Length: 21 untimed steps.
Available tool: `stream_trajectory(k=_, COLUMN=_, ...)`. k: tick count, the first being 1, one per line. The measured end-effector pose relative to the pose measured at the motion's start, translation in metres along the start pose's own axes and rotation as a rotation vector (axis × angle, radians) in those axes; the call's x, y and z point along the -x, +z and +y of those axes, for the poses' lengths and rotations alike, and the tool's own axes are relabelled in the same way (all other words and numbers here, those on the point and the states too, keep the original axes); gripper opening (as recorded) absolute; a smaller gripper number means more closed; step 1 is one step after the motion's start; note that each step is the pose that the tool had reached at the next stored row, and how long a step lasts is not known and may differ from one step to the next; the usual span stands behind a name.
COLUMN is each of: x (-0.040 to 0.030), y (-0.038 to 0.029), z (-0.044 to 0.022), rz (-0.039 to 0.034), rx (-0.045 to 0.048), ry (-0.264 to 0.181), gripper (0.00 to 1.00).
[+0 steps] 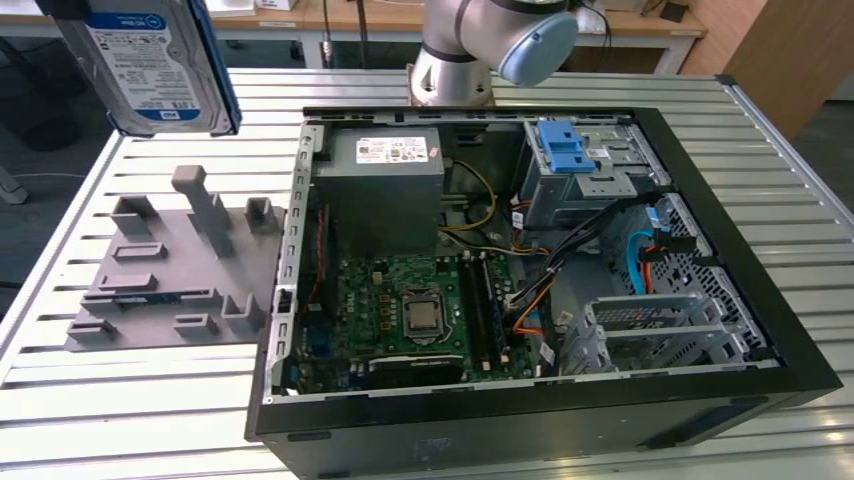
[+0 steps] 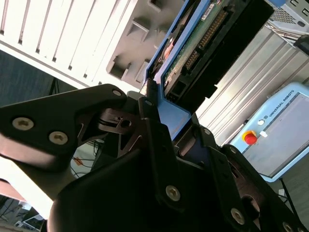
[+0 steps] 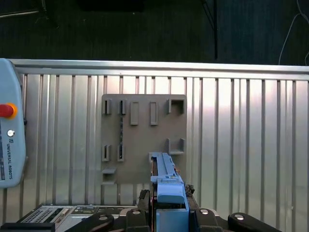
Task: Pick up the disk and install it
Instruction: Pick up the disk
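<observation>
Silver metal with blue rails, the disk [image 1: 154, 65] hangs high at the exterior view's far left, above the desk [image 1: 134, 400] and well apart from the open computer case [image 1: 534, 430]. In the second wrist view the jaws clamp its rails [image 2: 176, 116]. In the first wrist view it hangs edge-on above the grey holder [image 3: 145, 135]. The pick-up looks done; installing calls for lining the rails up with the drive bay [image 1: 587, 175].

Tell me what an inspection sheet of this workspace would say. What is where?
Surface: slatted metal table, bearing an open computer case and a grey slotted holder.
Job's things: disk held aloft, outside the case.
Clutter: control pendant with a red button, lying on the table.
Grippers: gripper shut on the disk's blue rail.
Cables: wire bundles inside the case.
Surroundings: wooden desks behind the arm's base.
</observation>
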State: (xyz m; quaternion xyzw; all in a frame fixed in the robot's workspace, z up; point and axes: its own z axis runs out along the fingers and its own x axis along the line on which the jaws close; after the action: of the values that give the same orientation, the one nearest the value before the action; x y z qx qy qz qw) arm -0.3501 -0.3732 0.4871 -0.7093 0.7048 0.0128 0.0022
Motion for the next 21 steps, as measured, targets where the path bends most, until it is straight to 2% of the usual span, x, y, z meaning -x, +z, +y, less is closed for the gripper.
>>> stream_trajectory(k=21, x=-0.0111, y=-0.0008, z=-0.0337, rz=0.0, rx=0.0002, ry=0.003, gripper=0.36)
